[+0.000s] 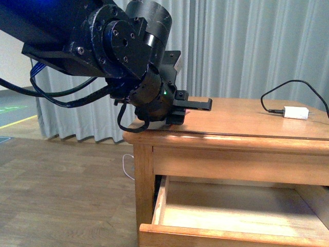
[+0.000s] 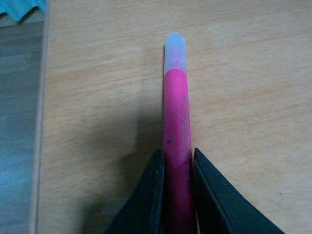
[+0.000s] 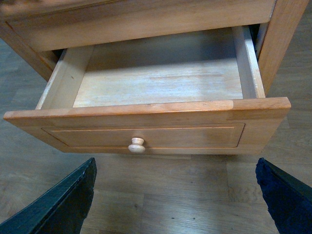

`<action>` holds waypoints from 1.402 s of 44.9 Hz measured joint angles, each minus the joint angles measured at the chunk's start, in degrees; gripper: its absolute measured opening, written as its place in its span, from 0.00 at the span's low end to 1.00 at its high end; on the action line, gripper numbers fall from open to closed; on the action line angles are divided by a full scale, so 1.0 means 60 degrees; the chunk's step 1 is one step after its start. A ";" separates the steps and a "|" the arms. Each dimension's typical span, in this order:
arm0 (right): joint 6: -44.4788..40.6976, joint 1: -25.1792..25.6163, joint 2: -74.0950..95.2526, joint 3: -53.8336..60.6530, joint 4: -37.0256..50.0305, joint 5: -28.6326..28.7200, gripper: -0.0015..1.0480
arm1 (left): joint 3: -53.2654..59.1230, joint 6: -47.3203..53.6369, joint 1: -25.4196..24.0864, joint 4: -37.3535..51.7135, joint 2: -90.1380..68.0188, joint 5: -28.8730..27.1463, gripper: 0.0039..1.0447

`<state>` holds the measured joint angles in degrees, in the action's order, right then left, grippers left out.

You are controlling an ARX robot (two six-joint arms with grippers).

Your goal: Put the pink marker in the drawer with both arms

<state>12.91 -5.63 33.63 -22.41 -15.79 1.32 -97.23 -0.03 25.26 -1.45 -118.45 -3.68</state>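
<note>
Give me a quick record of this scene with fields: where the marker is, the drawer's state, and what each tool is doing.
pink marker: clamped by its body, white cap pointing away from the tool, over the tabletop
left tool: shut on the pink marker
drawer: open, pale interior showing
right tool: open, holding nothing, facing the drawer front and its knob
white charger: on the tabletop, apart from the marker

Cannot read the blurred print along the pink marker (image 2: 174,117), nor see its rear end, wedged between the fingers (image 2: 151,195) of the left gripper (image 2: 177,154) and cut by the frame edge. From the front, shows barely a pink sliver behind that gripper. Crops the drawer (image 1: 205,235), hiding front panel and knob. Crops the right gripper (image 3: 175,165) to two finger ends.
</note>
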 joint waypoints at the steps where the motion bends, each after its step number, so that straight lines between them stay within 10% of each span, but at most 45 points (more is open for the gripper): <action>1: -0.0004 0.0000 0.0004 0.0000 0.0000 0.0000 0.92 | 0.0138 0.0073 0.0004 0.0138 0.0080 0.0204 0.14; 13: 0.0000 0.0000 0.0000 0.0000 0.0000 0.0000 0.92 | 0.2962 0.1938 0.0087 0.1566 0.2845 0.4233 0.14; 22: 0.0000 0.0000 0.0000 0.0000 0.0000 0.0000 0.92 | 0.4360 0.2969 0.0036 0.1661 0.4033 0.5563 0.14; 63: 0.0000 0.0000 0.0000 0.0000 0.0000 0.0000 0.92 | 0.5326 0.3960 0.0820 0.3045 0.1311 0.3534 0.14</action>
<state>12.91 -5.63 33.63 -22.41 -15.79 1.32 -65.28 23.73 30.17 16.82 -110.59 17.52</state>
